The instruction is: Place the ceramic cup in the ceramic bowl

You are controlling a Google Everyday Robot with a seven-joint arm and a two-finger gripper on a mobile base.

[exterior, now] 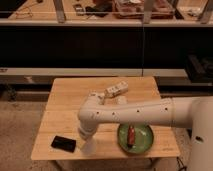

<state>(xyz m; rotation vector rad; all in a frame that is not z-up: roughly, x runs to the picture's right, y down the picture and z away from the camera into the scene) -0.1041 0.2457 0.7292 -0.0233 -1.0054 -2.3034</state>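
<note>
I am looking at my gripper (86,136). It is pointing down near the front edge of the wood table (65,100). The cup (89,148) is sitting right under it, small, white and smooth. I cannot tell if the gripper is holding it. The bowl (145,142) is lying to the gripper's right, round, flat and shiny green. A flat black phone (63,143) is lying just left.
</note>
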